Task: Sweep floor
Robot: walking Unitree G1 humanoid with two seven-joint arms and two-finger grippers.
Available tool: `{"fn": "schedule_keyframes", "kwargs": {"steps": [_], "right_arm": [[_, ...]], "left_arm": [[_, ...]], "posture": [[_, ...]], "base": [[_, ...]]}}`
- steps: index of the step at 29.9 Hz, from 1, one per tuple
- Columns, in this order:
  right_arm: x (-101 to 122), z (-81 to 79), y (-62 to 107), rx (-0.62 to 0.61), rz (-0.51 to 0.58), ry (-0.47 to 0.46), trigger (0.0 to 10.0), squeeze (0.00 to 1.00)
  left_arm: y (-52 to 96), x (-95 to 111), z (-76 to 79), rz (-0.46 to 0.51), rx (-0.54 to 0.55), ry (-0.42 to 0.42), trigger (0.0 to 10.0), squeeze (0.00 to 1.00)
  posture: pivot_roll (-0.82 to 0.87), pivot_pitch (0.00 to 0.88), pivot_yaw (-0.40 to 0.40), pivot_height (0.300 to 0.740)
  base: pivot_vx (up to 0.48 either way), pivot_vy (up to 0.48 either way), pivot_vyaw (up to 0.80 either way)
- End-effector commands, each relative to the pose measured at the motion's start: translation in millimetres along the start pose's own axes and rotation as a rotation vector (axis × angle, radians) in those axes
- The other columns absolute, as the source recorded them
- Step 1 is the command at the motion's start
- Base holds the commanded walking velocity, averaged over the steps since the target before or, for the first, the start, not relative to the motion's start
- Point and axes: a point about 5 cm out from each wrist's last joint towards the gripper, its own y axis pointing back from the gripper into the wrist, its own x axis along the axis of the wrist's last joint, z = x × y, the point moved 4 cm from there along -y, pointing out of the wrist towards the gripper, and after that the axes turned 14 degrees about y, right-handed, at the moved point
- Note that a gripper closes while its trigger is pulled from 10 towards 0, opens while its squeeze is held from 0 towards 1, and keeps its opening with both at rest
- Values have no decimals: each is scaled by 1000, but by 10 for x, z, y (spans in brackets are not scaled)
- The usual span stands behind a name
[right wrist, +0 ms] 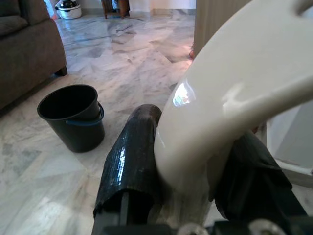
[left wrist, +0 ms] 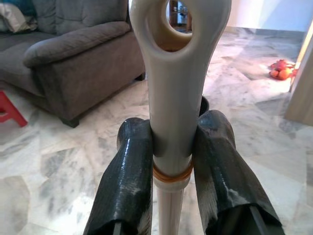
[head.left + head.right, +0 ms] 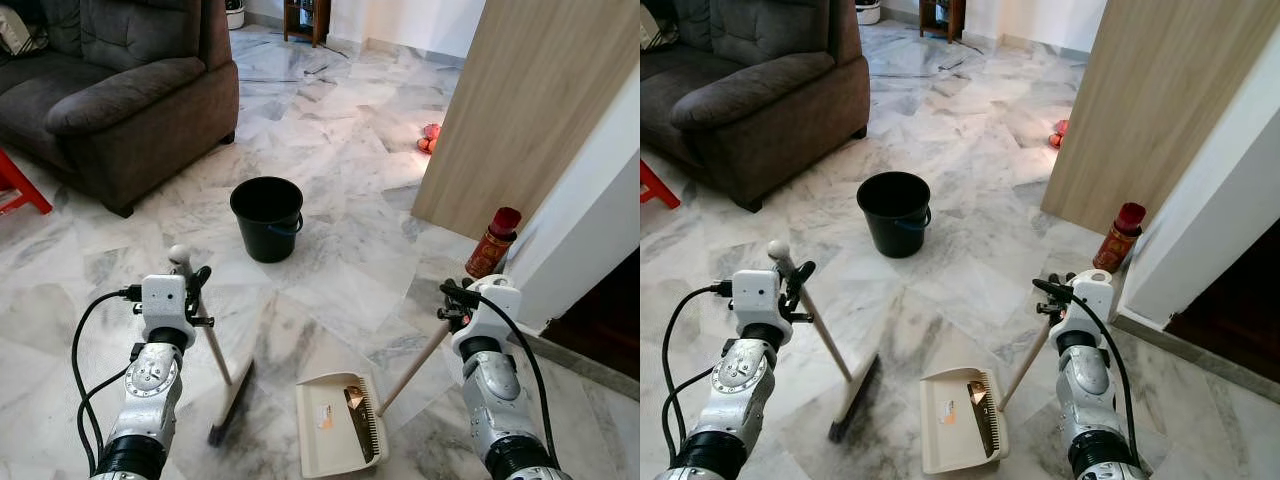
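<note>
Marble floor [image 3: 340, 150]; grey sofa [image 3: 120, 90]; wooden panel [image 3: 540, 100].

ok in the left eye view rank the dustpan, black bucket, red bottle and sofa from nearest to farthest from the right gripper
1. Dustpan: on the floor beside the right gripper, which grips its handle.
2. Red bottle: just ahead, by the wall.
3. Black bucket: ahead, toward the robot's left.
4. Sofa: far left.

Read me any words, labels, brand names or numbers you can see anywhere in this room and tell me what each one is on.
No text here can be read.
Dustpan: a small orange sticker on its tray, too small to read.
Red bottle by the wall: patterned label, too blurred to read.
Black bucket, broom and sofa: no visible lettering.
</note>
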Motion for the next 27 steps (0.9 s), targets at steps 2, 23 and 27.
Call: {"fn": "schedule_keyframes", "kwargs": {"steps": [2,23,27], "right_arm": [[89,-15,-35,16,36,8,10000,0],[67,-25,-28,7,29,-25,10000,0],[58,-26,-23,9,27,-27,10000,0]], "left_arm": [[-13,50,-53,16,16,-26,10000,0],[-35,59,-43,12,14,-33,10000,0],[-34,61,-48,13,18,-32,10000,0]], "posture": [[-10,0,-59,740],[-6,0,-52,740],[-5,0,-53,740]], "base": [[0,0,669],[331,0,62],[352,0,0]]}}
